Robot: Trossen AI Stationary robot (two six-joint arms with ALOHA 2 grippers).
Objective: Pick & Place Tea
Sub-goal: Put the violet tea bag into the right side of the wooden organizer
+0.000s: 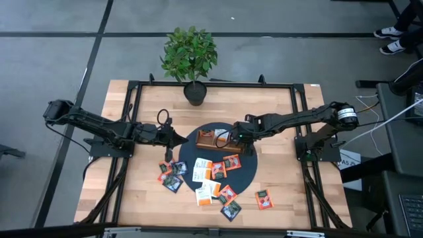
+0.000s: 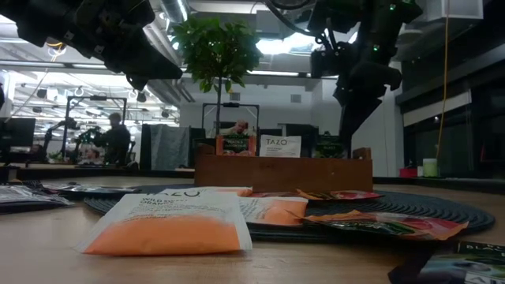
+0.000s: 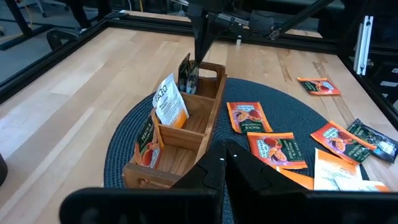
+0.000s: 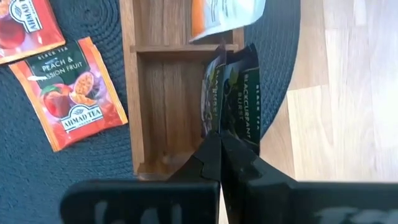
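A long wooden tray (image 1: pixel 210 135) lies on a round dark mat (image 1: pixel 248 175) at mid-table. In its compartments stand an orange tea sachet (image 3: pixel 146 146), a white-and-orange one (image 3: pixel 169 102) and two dark ones (image 3: pixel 185 71). More tea sachets (image 1: pixel 211 180) lie flat on the mat and on the table. My right gripper (image 4: pixel 219 135) is shut over the tray's right-end compartment, at the dark sachets' tops. At the mat's left rim, above the table, my left gripper (image 3: pixel 224 155) is shut and holds nothing. My right gripper meets the top edge of a dark sachet (image 4: pixel 235 127) with its shut fingertips, coming steeply from above. The fingers themselves cover the exact place of contact. The sachet stands nearly upright, its lower end inside the tray's end compartment, beside a second dark sachet (image 4: pixel 212 93).
A potted plant (image 1: pixel 190 56) stands at the table's far edge. Loose sachets lie near the left of the mat (image 1: pixel 170 175) and toward the near right (image 1: pixel 264 198). A black frame (image 1: pixel 301 125) runs around the table top. Bare wood shows at the far left.
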